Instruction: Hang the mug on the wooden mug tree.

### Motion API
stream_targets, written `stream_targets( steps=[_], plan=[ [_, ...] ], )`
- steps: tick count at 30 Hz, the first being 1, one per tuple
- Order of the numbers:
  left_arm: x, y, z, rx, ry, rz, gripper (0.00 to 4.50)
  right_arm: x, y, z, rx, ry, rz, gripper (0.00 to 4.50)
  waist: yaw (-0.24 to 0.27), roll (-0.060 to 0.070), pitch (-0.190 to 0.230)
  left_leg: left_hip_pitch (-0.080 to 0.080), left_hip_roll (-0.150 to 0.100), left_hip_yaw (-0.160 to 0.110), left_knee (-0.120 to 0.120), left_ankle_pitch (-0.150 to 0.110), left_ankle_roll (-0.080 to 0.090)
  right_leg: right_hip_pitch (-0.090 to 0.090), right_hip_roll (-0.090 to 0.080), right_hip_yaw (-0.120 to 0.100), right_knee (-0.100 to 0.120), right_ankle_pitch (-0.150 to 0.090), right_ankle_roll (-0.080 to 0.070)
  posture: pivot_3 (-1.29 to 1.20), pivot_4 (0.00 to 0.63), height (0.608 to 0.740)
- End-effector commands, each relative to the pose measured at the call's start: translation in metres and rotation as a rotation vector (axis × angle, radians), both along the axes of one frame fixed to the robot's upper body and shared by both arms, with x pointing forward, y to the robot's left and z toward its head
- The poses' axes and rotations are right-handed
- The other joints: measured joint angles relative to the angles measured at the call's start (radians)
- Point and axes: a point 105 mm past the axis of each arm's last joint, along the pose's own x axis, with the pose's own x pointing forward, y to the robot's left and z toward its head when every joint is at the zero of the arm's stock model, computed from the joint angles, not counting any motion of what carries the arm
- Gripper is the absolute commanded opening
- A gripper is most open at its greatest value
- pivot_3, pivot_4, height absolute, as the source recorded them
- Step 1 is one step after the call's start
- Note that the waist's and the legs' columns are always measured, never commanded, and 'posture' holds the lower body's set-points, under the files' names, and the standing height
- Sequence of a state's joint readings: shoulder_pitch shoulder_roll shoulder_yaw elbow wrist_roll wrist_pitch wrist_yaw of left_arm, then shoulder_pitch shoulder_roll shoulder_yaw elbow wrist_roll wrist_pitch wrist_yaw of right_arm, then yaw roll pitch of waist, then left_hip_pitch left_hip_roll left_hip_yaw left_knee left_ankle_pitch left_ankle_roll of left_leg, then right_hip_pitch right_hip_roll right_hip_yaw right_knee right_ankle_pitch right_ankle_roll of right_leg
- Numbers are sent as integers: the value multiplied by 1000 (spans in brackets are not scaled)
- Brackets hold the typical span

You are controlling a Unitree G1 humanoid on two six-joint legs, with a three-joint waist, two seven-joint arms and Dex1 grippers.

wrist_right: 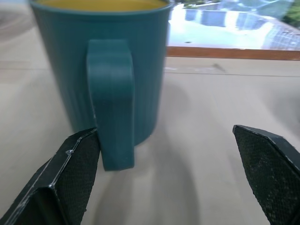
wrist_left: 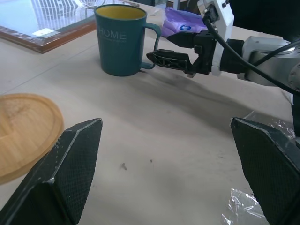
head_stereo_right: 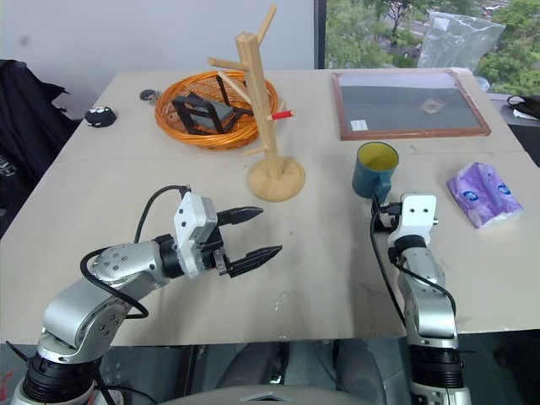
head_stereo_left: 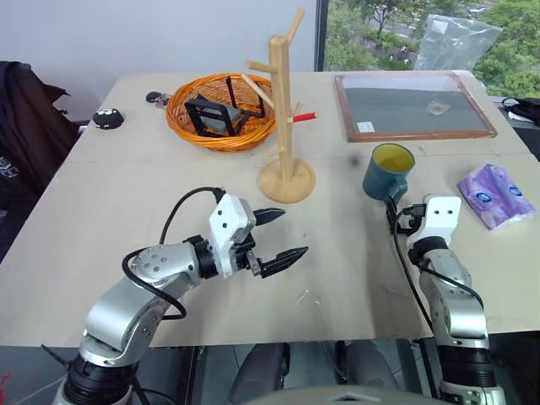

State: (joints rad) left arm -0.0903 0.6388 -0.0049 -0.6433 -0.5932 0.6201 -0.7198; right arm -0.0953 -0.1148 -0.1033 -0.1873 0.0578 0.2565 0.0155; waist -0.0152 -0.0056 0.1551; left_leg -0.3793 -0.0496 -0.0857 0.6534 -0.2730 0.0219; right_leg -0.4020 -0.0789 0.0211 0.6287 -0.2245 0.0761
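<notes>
the right gripper [wrist_left: 159, 50] stands with its black fingers spread wide, level and aimed at the mug [head_stereo_left: 388, 171], whose loop handle faces it; one finger is just beside the handle, so the approach looks lined up for a pinch on the handle, not yet made. the teal mug, yellow inside, sits upright near the right edge of the tabletop [head_stereo_left: 135, 194], apart from the wooden mug tree [head_stereo_left: 285, 110], which stands toward the middle, in front of the orange wicker basket [head_stereo_left: 221, 111]. a purple tissue pack [head_stereo_left: 496, 195] lies by the right edge, a framed board [head_stereo_left: 412, 105] at the far right corner. the left gripper [head_stereo_left: 278, 239], fingers also apart and empty, hovers over bare tabletop near the front edge, probably waiting clear.
</notes>
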Motion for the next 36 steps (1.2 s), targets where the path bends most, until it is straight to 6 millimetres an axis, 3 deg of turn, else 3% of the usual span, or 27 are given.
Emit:
stream_targets(
  steps=[1,24,26,33,36],
  plan=[
    [-5,-5,11,-6,-48,-26,4500,2,-9,10,-12,-41,-67,4480,0,0,0,0,0,0,0,0,0,0,0,0,0,0,0,0,150,740],
    [-5,-6,14,-12,-73,-7,4500,26,-1,12,16,-66,-133,4480,-2,0,0,0,0,2,0,1,-1,-3,1,3,5,0,0,0,150,740],
    [-6,-6,14,-12,-74,-6,4500,28,-1,13,13,-74,-124,3683,-2,0,0,0,0,2,0,1,-1,-4,1,3,6,0,-1,0,150,740],
    [-5,-3,15,-6,-86,12,4500,35,4,15,31,-114,-38,115,-4,0,0,0,0,3,0,1,-1,-4,1,4,7,0,-1,0,150,740],
    [-4,-2,15,-3,-90,17,4500,38,0,18,31,-133,-16,45,-4,0,0,0,0,3,0,1,-1,-5,1,4,7,0,-1,0,150,740]
  ],
)
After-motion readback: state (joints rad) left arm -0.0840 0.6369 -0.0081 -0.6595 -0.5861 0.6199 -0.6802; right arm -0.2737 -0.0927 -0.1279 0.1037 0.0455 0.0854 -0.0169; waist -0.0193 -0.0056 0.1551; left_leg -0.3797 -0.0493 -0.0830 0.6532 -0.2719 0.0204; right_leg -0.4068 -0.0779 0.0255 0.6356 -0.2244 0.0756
